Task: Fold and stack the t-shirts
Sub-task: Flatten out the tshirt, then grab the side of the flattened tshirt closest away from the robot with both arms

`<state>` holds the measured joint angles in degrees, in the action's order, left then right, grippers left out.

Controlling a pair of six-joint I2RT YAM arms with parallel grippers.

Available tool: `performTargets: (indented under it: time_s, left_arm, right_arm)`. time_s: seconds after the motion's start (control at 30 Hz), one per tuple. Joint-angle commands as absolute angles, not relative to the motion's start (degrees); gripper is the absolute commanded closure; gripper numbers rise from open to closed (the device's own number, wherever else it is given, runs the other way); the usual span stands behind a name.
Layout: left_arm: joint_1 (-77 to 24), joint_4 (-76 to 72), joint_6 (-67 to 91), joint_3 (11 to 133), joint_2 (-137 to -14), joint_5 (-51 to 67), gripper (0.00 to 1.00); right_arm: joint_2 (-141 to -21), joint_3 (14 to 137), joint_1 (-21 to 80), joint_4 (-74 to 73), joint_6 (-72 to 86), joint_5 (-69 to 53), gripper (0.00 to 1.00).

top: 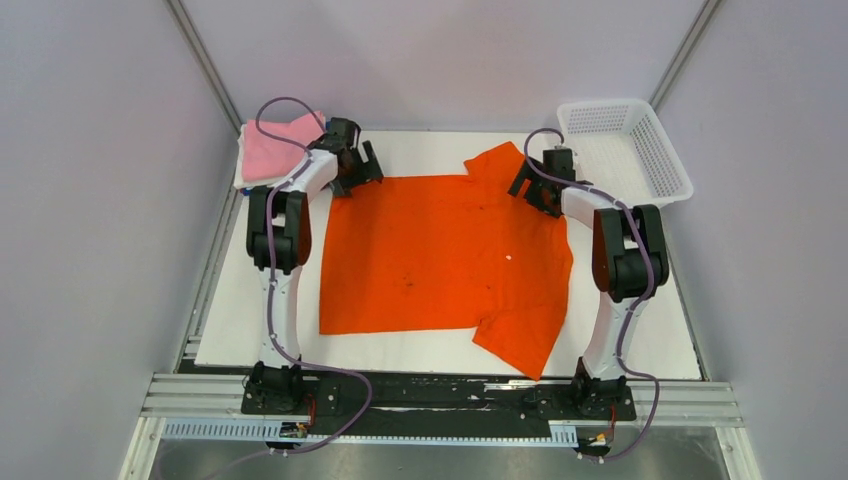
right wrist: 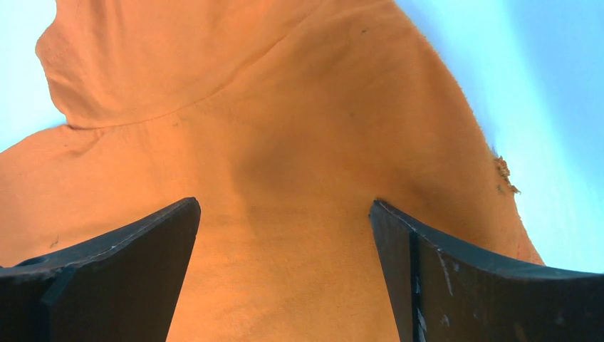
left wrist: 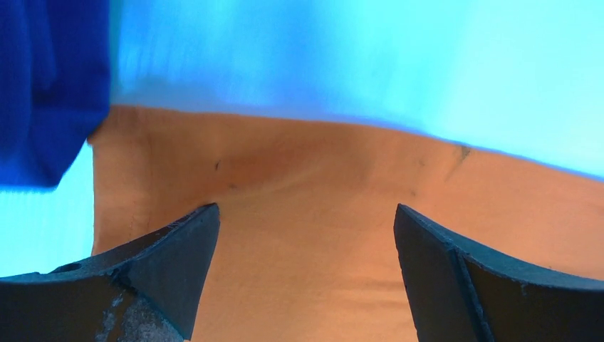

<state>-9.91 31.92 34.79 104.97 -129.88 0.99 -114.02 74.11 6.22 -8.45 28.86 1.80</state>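
1. Orange t-shirt (top: pixel 430 260): spread flat on the white table (top: pixel 260 340), roughly at centre. Both sleeves point toward the right side, 1 at the far right corner and 1 at the near right corner. The straight edge lies on the left.

2. Left gripper (top: pixel 358 172): positioned at the far left corner of the orange t-shirt. In the left wrist view the left gripper (left wrist: pixel 306 242) has its 2 fingers (left wrist: pixel 164 263) spread apart, with orange cloth filling the gap below them. Nothing is clamped.

3. Right gripper (top: pixel 528 188): positioned at the far right of the orange t-shirt, beside the far sleeve. In the right wrist view the right gripper (right wrist: pixel 285 235) also has its 2 fingers (right wrist: pixel 470 278) spread apart over orange cloth, with a seam curving above them. Nothing is clamped.

4. Whether either set of fingertips touches the cloth cannot be told from these views.

5. Pink t-shirt (top: pixel 272 150): folded, at the far left corner of the table, just left of the left gripper. Blue cloth (left wrist: pixel 43 85) shows at the upper left of the left wrist view, just beside the orange corner.

6. White mesh basket (top: pixel 660 165): at the far right corner of the table.
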Motion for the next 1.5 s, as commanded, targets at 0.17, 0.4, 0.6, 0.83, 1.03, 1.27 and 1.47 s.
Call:
performTargets:
  time_s: [0.17,0.4,0.6,0.83,1.03,1.27,1.47]
  left_arm:
    - [-9.14,39.37,32.68,123.88,-144.92,0.18,0.00]
    - [-9.14,39.96,30.47,135.66,-148.72,3.64,0.00]
    - [-10.91,40.12,27.92,131.73,-137.47,7.09,0.00]
    - [-15.17,38.39,30.07,105.58,-111.21,-2.82,0.00]
    - [-15.90,39.32,39.85,71.16,-85.93,-10.81,0.00]
    - [-15.81,54.24,55.48,51.32,-65.08,-18.37,0.00]
    - [-15.75,51.10,67.63,39.48,-56.69,-17.78,0.04]
  right_arm:
    - [-121.01,81.67,3.74,-15.96,30.79,4.16,0.00]
    - [-120.00,86.14,3.78,-18.05,29.07,1.20,0.00]
    - [-108.78,81.90,5.44,-18.15,23.63,-0.38,0.00]
    - [-89.60,68.91,6.27,-15.60,26.34,5.43,0.00]
    - [-79.24,57.96,4.42,-15.84,33.33,5.30,0.00]
    - [-71.74,49.20,4.49,-16.08,33.98,2.90,0.00]
    - [-71.38,48.35,4.54,-15.30,35.36,0.00,0.00]
